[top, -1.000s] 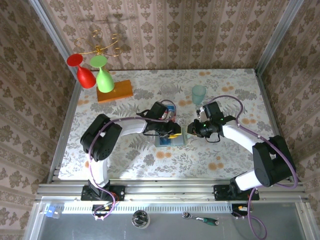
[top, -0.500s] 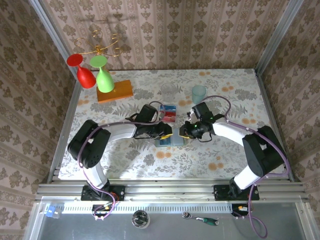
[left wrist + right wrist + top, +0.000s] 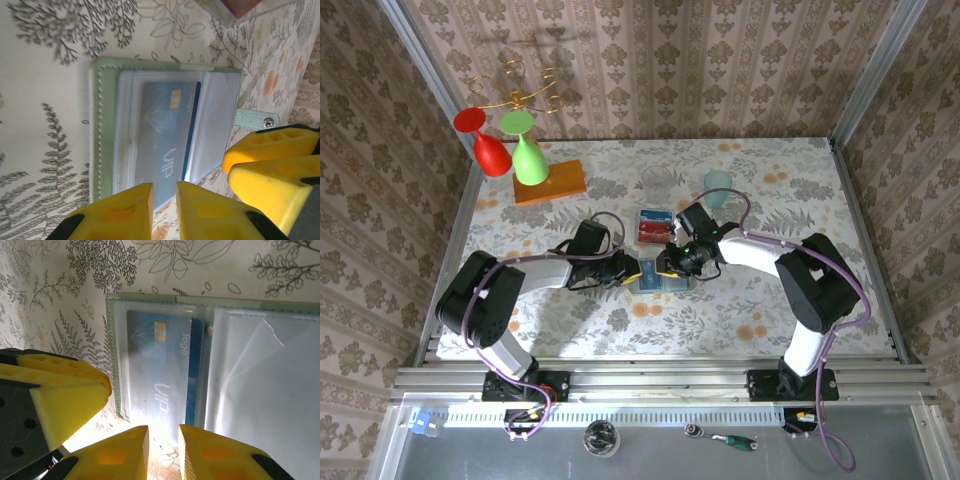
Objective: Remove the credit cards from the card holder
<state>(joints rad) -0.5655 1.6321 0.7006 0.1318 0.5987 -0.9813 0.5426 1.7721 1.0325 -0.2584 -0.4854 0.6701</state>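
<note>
Both arms are reaching further left than second ago. You are bringing left tool [image 3: 165,192] and right tool [image 3: 163,435], each nearly together, grip unclear, onto edge of card holder [image 3: 105,125] open on table [image 3: 45,100], likely pinning it while drawing slotted blue credit card [image 3: 165,125].

- Low and long, the left arm [image 3: 535,270] comes in from the near-left corner of the table [image 3: 790,190], forearm almost level, pointing right.
- At mid-table the left gripper [image 3: 636,272] has its yellow fingers [image 3: 120,210] nearly together, with a slim gap between them.
- Opposite, the right arm [image 3: 770,255] bends in from the near-right, pointing left.
- Nose to nose with it, the right gripper [image 3: 666,268] shows a similarly slim gap.
</note>
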